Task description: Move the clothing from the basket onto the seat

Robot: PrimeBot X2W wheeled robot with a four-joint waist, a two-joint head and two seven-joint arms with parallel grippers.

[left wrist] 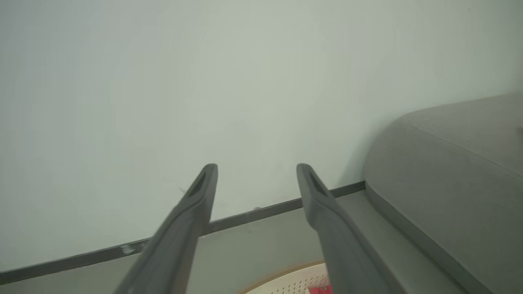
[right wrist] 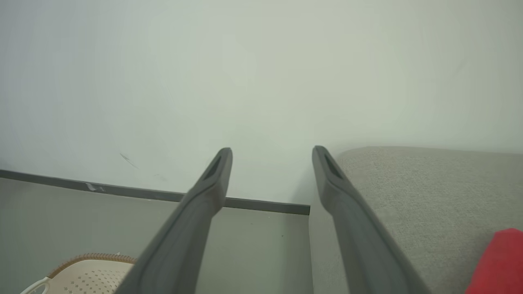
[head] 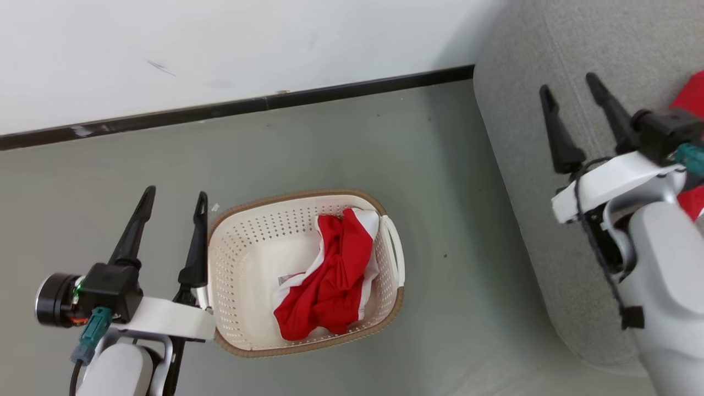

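Left gripper (head: pixel 175 204), spread and empty, hangs at the basket's (head: pixel 242 258) 9 o'clock rim. Red clothing (head: pixel 330 275) bunched at its 3 o'clock side. Right gripper (head: pixel 575 99) spread over the seat (head: pixel 528 165) (red piece (head: pixel 690 96) there). Risk: fingers snagging perforations, tipping the basket.

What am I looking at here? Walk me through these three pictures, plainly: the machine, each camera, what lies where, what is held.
This is a two-armed wheeled robot. The head view looks down from its head; the wrist views look along each hand's two dark fingers. On the grey floor stands a cream laundry basket with a red-and-white garment inside. The left hand hovers beside the basket, open and empty. The right hand hangs over the grey sofa, also open and empty. More red clothing already lies on the sofa.
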